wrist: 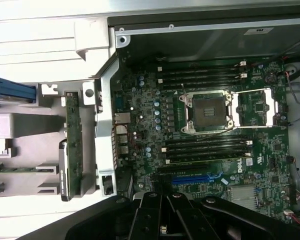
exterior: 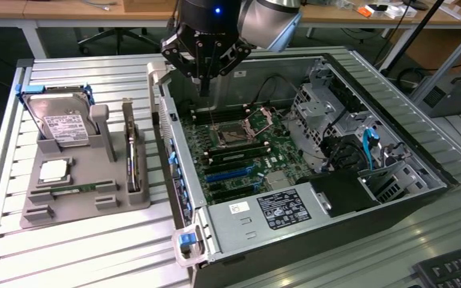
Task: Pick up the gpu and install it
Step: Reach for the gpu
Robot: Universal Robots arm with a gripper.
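Slatted metal forms the surface (exterior: 94,258), with a keyboard (exterior: 455,270) at its nearest corner on the exterior view's right. An open case (exterior: 168,150) lies on its side in the middle, its power supply (exterior: 278,210) at the near end.

On the exterior view's left sits a grey holder (exterior: 78,210). The gpu (exterior: 132,153) stands on edge in a slot along the holder's side, just beside the case wall. A hard drive (exterior: 64,123) leans in its own cradle one post over. The gpu is not yet lifted, so I judge the pick-up step to be in hand and barely begun.

Room around the gpu is tight at the sides, with the case wall on one flank and the holder's posts on the other. Above it the air is open, so a straight descent looks workable. A grasp calls for parted jaws set across the thin top edge, clear of the case rim.

Inside the case, the blue slots (exterior: 228,174) lie between the power supply and the CPU socket (exterior: 235,133). A drive cage (exterior: 326,114) and loose cables crowd the exterior view's right.

Farther back, the arm (exterior: 214,18) hangs over the case's far end. Its jaws are together and empty, well apart from the gpu. Desks (exterior: 54,9) line the background.
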